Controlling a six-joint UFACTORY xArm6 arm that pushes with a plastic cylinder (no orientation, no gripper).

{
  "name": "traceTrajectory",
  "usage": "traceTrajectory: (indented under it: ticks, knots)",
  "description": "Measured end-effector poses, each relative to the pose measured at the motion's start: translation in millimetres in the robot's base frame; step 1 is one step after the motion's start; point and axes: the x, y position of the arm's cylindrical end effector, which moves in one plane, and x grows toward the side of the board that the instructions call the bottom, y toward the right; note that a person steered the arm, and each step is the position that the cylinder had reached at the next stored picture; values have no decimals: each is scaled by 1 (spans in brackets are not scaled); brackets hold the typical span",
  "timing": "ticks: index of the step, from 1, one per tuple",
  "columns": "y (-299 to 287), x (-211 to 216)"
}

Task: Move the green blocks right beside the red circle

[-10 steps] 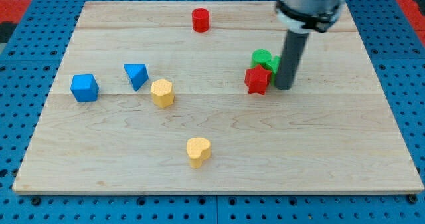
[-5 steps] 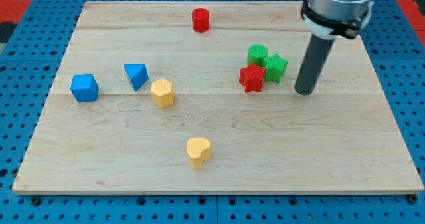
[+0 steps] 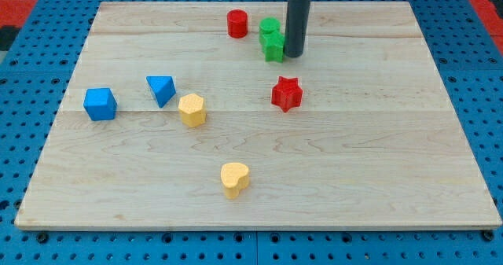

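Note:
The red circle (image 3: 237, 23) stands near the view's top of the wooden board (image 3: 377, 178). Two green blocks sit close to its right: a round green block (image 3: 269, 27) and, just below and touching it, a green star-like block (image 3: 273, 47). A small gap lies between the red circle and the round green block. My tip (image 3: 293, 56) stands right against the right side of the green blocks. The rod rises out of the view's top.
A red star (image 3: 287, 93) lies below the green blocks. A blue cube (image 3: 100, 104), a blue triangle (image 3: 161, 90) and a yellow hexagon (image 3: 191, 109) sit at the view's left. A yellow heart (image 3: 234, 178) lies near the view's bottom.
My tip has moved up and left, pushing both green blocks up-left to near the red circle. The red star shifted slightly left and now stands alone.

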Motion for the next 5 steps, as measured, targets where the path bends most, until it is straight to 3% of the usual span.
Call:
traceTrajectory:
  ticks: [2, 3, 4, 5]
  knots:
    - [-26, -13]
    - [33, 34]
    - [66, 119]
    - [18, 143]
